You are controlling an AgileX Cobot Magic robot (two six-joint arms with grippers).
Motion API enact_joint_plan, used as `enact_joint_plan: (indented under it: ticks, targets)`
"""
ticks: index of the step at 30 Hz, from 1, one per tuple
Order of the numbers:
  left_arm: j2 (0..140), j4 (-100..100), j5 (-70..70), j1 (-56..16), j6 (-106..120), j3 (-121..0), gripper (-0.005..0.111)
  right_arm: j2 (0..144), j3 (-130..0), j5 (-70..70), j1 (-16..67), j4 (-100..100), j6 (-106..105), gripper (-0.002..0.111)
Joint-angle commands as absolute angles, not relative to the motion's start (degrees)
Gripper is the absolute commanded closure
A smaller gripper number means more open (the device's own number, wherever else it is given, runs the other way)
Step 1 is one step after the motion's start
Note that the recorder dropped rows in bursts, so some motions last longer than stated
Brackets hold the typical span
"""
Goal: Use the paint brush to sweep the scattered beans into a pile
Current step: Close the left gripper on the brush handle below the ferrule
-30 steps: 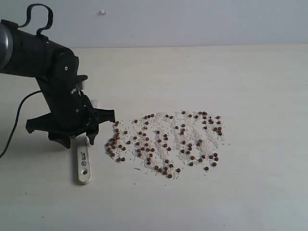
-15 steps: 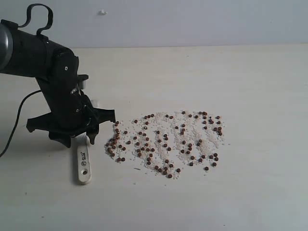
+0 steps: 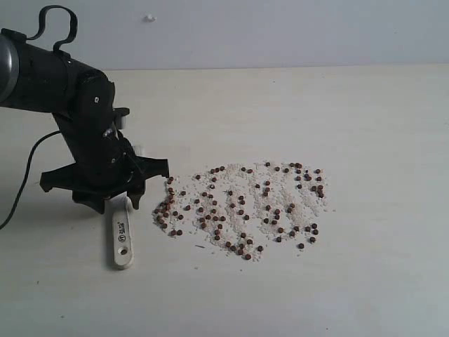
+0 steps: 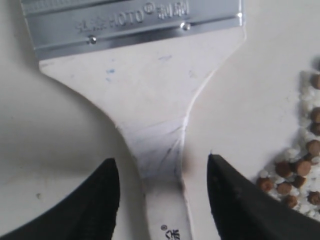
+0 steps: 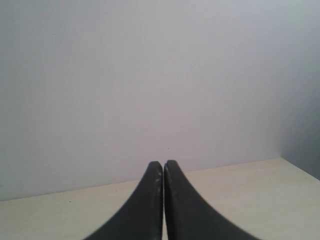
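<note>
While your left gripper (image 3: 118, 200) hangs low over the paint brush (image 3: 123, 239), its jaws stand apart, one on either side of the narrow neck of the handle (image 4: 160, 200). In the left wrist view you can see a strip of bare table (image 4: 60, 130) between each of the fingers (image 4: 95, 200) and the wood. The left gripper is released and grasps nothing.

The paint brush lies flat on the table (image 3: 365, 281). In the exterior view its pale handle runs out from under the gripper toward the camera, with the hole (image 3: 124, 251) at the near end. The silver ferrule (image 4: 135, 22) shows only in the left wrist view, and you can see a bit of the bristles behind the gripper in the exterior view.

To the right of the brush in the exterior view, the beans (image 3: 242, 207) lie scattered in a broad, loose patch, mixed with whitish grains (image 3: 280, 193). The patch's left edge comes just beside the gripper, and some of its beans (image 4: 300, 165) and grains show past one finger in the left wrist view. None of them touches the brush.

Your right gripper (image 5: 163, 165) is clenched, its fingers pressed together with nothing between them. It points across bare table (image 5: 225, 200) at a plain wall (image 5: 150, 75) and does not appear in the exterior view.

A black cable (image 3: 28, 168) trails from the left arm down to the table.
</note>
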State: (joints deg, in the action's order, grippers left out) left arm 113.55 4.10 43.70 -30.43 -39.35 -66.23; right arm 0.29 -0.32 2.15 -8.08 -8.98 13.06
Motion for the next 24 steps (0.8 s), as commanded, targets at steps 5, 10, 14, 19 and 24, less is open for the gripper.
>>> enact_joint_plan:
  ticks: [5,10,14,19,24]
  targets:
    - [113.55,4.18,43.47,-30.32,-39.25,-66.66,0.055,0.0,0.0,2.72,-7.95,-8.92,12.71,0.108]
    - [113.55,4.18,43.61,-30.32,-39.25,-66.66,0.055,0.0,0.0,2.72,-7.95,-8.92,12.71,0.108]
    - [113.55,4.18,43.09,-30.32,-39.15,-66.66,0.055,0.0,0.0,2.72,-7.95,-8.92,12.71,0.108]
    - [113.55,4.18,41.85,-30.32,-39.0,-66.66,0.055,0.0,0.0,2.72,-7.95,-8.92,12.71,0.108]
    - [113.55,4.18,42.19,-30.32,-38.46,-66.66,0.055,0.0,0.0,2.72,-7.95,-8.92,12.71,0.108]
